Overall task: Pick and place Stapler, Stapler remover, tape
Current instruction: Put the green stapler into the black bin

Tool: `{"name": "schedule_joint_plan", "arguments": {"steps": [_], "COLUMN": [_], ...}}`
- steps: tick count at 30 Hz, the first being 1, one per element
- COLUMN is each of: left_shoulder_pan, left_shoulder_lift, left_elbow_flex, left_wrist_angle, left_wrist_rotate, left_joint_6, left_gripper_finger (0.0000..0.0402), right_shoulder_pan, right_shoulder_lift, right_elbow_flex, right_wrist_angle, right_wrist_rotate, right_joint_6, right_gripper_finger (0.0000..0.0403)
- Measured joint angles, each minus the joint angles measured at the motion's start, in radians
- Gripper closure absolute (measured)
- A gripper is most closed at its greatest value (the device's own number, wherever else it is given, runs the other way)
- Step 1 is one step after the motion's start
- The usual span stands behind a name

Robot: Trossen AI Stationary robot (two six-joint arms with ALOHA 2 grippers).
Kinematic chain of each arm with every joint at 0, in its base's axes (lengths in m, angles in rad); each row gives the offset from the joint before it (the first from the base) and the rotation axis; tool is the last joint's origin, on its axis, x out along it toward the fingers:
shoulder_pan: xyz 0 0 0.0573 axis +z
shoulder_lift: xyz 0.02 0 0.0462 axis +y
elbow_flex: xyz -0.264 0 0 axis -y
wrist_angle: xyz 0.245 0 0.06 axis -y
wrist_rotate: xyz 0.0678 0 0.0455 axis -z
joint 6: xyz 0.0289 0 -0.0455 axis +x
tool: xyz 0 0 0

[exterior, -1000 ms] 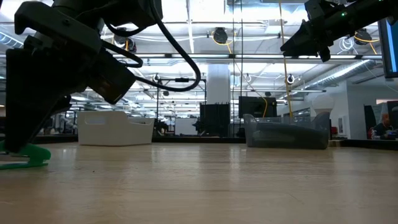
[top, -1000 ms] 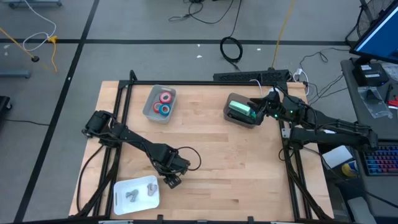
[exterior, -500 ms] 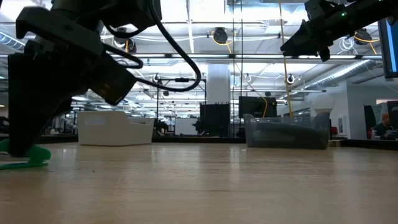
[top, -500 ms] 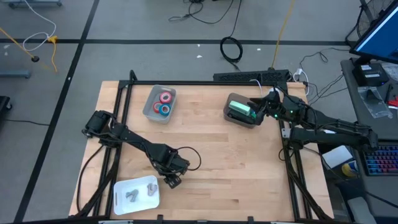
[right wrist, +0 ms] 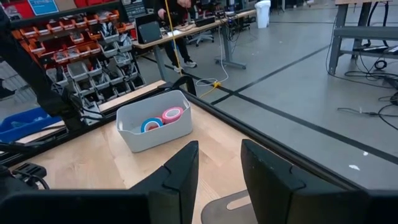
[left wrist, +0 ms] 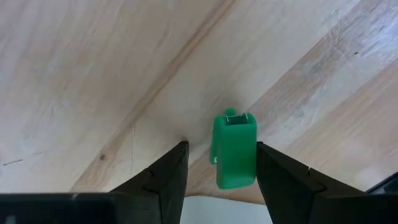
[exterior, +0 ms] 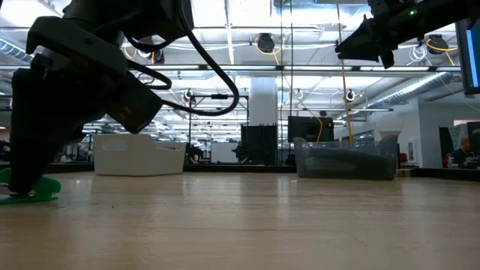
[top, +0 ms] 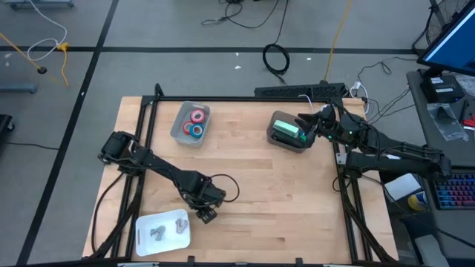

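Bright overhead light — soft shadows, foreground blur

Wooden table (top: 252, 178) with a grey bin (top: 180, 131), a dark bin (top: 278, 139), a white tray (top: 145, 228), a green stapler remover (left wrist: 234, 149).

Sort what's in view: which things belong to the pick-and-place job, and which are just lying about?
Job:
tape rolls in the grey bin
green stapler in the dark bin
small green piece, likely the remover, inside the open left tool

Lying about:
cable coil and keyboard, both off the table
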Motion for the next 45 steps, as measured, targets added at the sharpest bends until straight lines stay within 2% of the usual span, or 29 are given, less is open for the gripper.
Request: {"name": "schedule_joint_plan", "arguments": {"steps": [9,21,45], "left_shoulder_pan": [-0.007,-0.011,-0.009], "left_shoulder_lift": [0.006,0.004,0.004], "left_elbow_flex": [-0.004,-0.003,0.006], "left_wrist_angle": [-0.019,-0.014,-0.007], "left_wrist_rotate": [0.097,0.044,0.030], "left_joint_6": [-0.006,-0.034,-0.048], "left_gripper_finger": [0.0215,0.0215,0.0215], "right_shoulder_pan": [0.000,0.000,0.000], "right_shoulder_lift": [0.000,0.000,0.000], "right_elbow_flex": [0.000,0.000,0.000], "right_wrist_angle": [-0.001,-0.001,-0.001], "right_wrist_rotate": [0.000,0.000,0.000], "right_joint_6": [0.000,0.000,0.008], "right_gripper_finger": [0.0287,0.0287,0.0287]}}
